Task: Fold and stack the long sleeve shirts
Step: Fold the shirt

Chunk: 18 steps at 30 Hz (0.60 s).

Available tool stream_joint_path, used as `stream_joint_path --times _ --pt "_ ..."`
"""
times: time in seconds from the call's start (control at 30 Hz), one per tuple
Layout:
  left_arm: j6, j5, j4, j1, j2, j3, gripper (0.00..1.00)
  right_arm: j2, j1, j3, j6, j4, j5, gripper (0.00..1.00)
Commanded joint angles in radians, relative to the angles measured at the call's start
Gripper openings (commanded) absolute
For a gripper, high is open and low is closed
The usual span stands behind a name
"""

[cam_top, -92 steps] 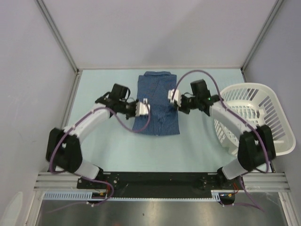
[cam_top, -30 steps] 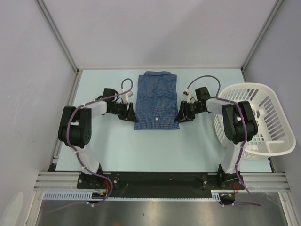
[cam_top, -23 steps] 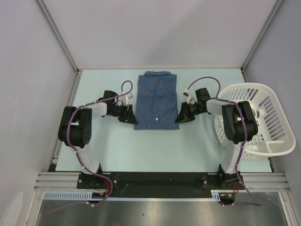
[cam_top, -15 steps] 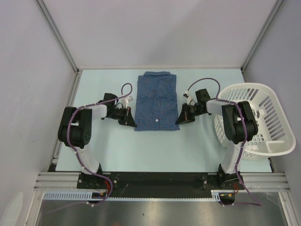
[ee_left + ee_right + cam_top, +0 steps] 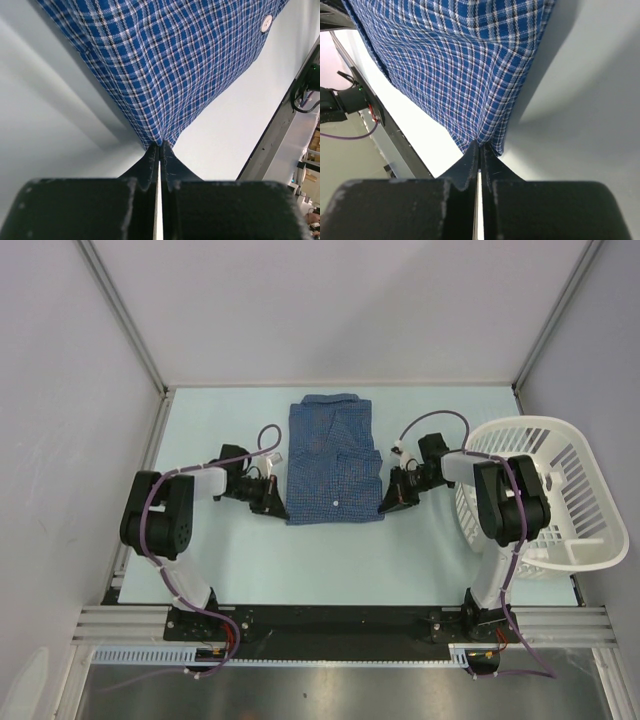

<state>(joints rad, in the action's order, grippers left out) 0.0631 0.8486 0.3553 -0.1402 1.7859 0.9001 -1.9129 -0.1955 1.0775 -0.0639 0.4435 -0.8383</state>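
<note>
Lifting should be level and simultaneous: jaws of the left gripper (image 5: pixel 274 508) and right gripper (image 5: pixel 387 505) each pinch a near corner of the folded blue check shirt (image 5: pixel 333 455), lying mid-worktop (image 5: pixel 300 560).

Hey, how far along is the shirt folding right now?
Done: one blue shirt lies folded into a rectangle on the table. In hand: left gripper and right gripper each pinch a near corner in shut fingers. Left: release it; no second shirt shows, so no stack yet.
</note>
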Motion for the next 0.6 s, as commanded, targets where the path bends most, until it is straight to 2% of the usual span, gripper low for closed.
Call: stream_joint_path --times 0.0,0.07,0.13,0.2,0.23,0.27,0.3,0.37,0.4,0.47,0.57 --pt "0.033 -0.031 0.027 0.002 -0.008 -0.013 0.00 -0.005 -0.016 0.030 0.032 0.017 -0.004 0.00" --pt "0.034 -0.007 0.022 0.002 -0.017 -0.010 0.06 0.005 -0.036 0.044 0.030 0.006 -0.008 0.03" --pt "0.041 0.013 0.024 0.002 -0.031 -0.006 0.27 0.017 -0.048 0.068 0.039 0.012 -0.005 0.18" --pt "0.064 0.020 0.037 0.013 -0.098 -0.012 0.41 0.021 -0.042 0.105 0.061 0.096 0.002 0.34" --pt "0.064 0.029 0.030 0.040 -0.135 -0.023 0.44 0.028 -0.033 0.122 0.126 0.130 0.014 0.38" --pt "0.064 0.033 0.013 0.057 -0.175 -0.032 0.47 0.049 -0.018 0.163 0.154 0.159 0.028 0.41" --pt "0.061 0.023 0.004 0.070 -0.263 -0.042 0.54 0.060 0.016 0.183 0.176 0.205 0.045 0.49" --pt "0.078 0.049 -0.006 0.074 -0.330 -0.037 0.60 0.078 0.048 0.251 0.222 0.242 0.051 0.56" --pt "0.063 0.044 -0.013 0.064 -0.351 -0.024 0.67 0.081 0.062 0.265 0.226 0.259 0.051 0.67" --pt "0.023 0.035 -0.053 0.018 -0.367 -0.015 0.69 0.072 0.061 0.294 0.202 0.250 0.045 0.71" --pt "-0.087 -0.018 -0.155 -0.022 -0.320 -0.009 0.71 0.032 0.059 0.303 0.098 0.131 0.045 0.74"
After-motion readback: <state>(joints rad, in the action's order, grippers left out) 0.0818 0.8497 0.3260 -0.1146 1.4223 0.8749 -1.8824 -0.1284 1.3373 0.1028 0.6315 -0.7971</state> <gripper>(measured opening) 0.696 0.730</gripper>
